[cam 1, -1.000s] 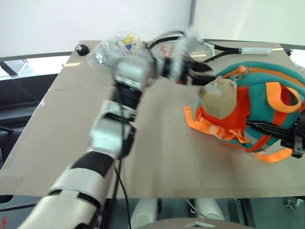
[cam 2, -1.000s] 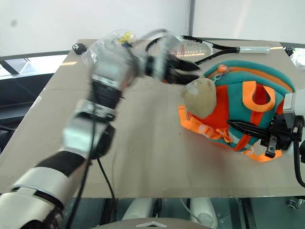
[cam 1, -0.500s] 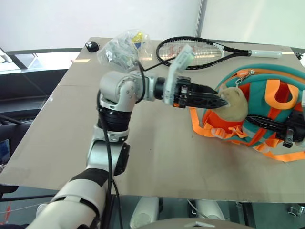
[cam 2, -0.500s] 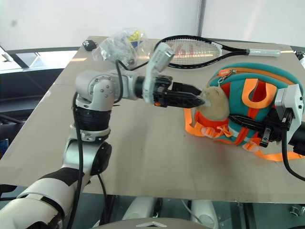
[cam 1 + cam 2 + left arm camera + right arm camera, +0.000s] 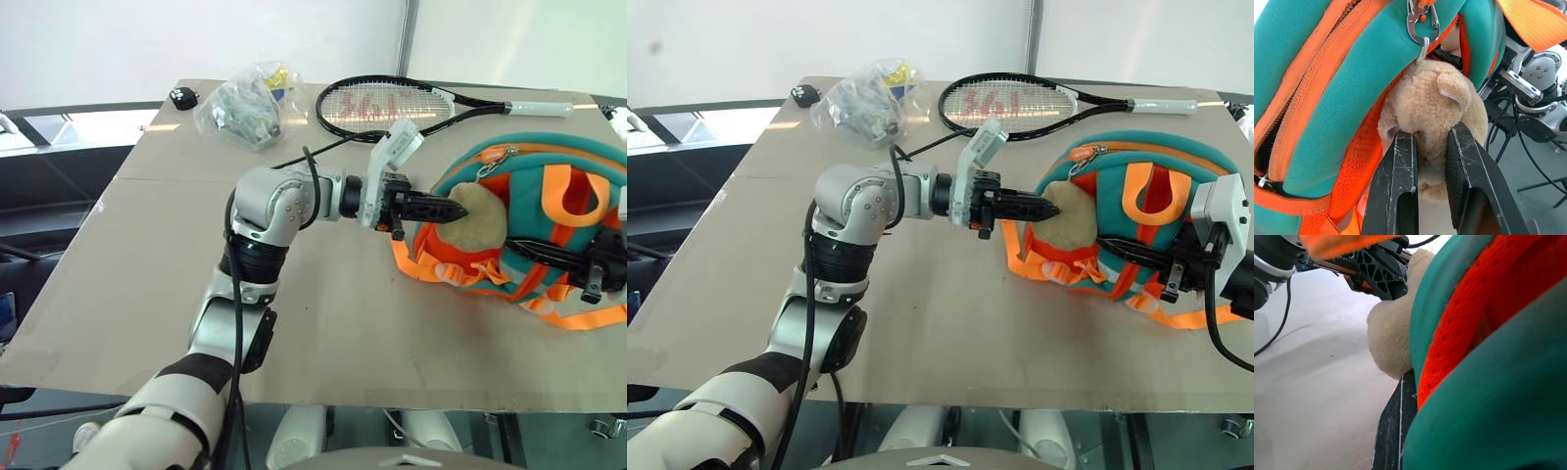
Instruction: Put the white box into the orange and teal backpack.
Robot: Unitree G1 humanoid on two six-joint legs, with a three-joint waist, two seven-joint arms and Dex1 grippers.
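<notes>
The orange and teal backpack lies on its side at the table's right, its tan plush toy facing left. My left gripper reaches level from the left and is shut on the plush toy, one finger on each side of its lower part. My right gripper comes in from the right edge and is shut on the backpack's orange and teal fabric. The white box is out of view.
A black tennis racket lies at the back of the brown table, just behind the backpack. A clear plastic bag of items and a small black object sit at the back left.
My left arm swung from near the racket down toward the backpack, and its fingers closed on the plush toy. The right gripper kept its hold.
</notes>
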